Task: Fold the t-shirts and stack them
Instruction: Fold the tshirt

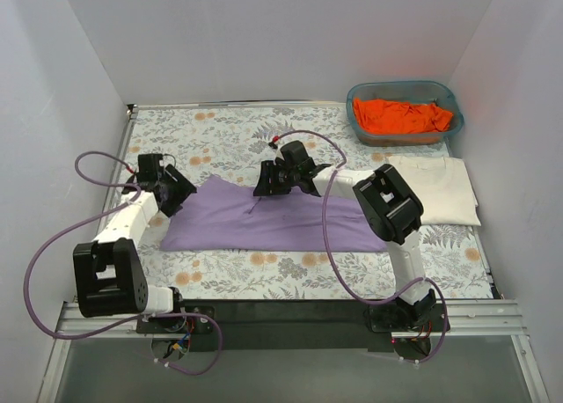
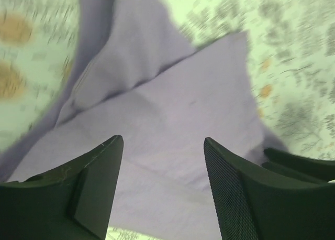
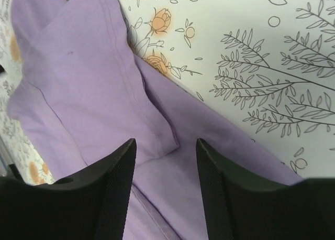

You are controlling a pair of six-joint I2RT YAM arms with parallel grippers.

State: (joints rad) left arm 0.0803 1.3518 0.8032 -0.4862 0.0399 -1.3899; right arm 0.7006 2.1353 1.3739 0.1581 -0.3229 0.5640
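Observation:
The lavender-purple t-shirt [image 1: 273,220] lies spread across the middle of the table, its long side running left to right. My left gripper [image 1: 182,192] hovers at the shirt's left end with its jaws open; in the left wrist view the purple cloth [image 2: 172,114] lies flat below the gripper [image 2: 163,141] and nothing sits between the jaws. My right gripper [image 1: 266,181] is over the shirt's far edge, also open. Its wrist view shows a folded sleeve [image 3: 99,77] under the gripper [image 3: 166,144]. A cream-white folded t-shirt [image 1: 437,188] rests at the right. A bright orange t-shirt [image 1: 401,115] sits crumpled in the basket.
A teal plastic basket [image 1: 355,97] stands at the far right corner. The floral tablecloth [image 1: 229,126] covers the table. White walls close in the left, back and right sides. Purple cables loop from both arms.

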